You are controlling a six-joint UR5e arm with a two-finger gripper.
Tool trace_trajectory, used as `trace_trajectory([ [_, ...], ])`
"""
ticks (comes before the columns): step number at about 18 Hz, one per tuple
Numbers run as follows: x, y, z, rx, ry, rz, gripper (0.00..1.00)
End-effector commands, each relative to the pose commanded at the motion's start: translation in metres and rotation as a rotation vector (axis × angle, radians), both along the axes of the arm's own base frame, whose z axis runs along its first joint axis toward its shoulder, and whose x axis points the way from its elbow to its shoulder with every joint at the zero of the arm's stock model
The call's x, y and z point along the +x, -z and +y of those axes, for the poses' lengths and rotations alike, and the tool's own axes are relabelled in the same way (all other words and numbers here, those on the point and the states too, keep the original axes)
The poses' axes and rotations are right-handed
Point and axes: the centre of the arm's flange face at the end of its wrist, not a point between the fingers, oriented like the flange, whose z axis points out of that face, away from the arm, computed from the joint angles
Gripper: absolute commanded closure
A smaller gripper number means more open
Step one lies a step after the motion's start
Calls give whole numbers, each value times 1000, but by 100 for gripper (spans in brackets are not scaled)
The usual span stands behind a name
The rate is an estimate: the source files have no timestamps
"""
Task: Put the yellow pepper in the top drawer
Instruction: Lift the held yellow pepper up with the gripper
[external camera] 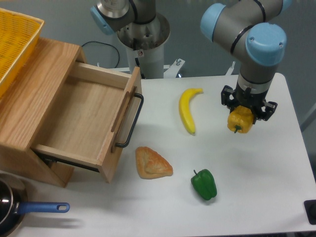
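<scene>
The yellow pepper (240, 119) is held in my gripper (243, 114) at the right of the table, its green stem pointing down, well above the white tabletop. The gripper is shut on it from above, and its black fingers (227, 98) flank the pepper. The top drawer (84, 116) of the wooden cabinet stands pulled open at the left, empty inside, with its black bar handle (131, 121) facing the table's middle. The pepper is well to the right of the drawer.
A yellow banana (187, 109) lies between drawer and gripper. A croissant (152, 163) and a green bell pepper (204, 184) lie nearer the front. A yellow mesh basket (14, 39) sits on the cabinet. A blue-handled pan (29, 210) is at the front left.
</scene>
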Motion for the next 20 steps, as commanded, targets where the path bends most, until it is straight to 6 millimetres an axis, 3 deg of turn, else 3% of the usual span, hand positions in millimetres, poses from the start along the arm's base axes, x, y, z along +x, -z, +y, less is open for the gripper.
trace_trajectory([
  [13, 34, -45, -21, 36, -24, -68, 76],
  [20, 77, -87, -17, 164, -155, -92, 76],
])
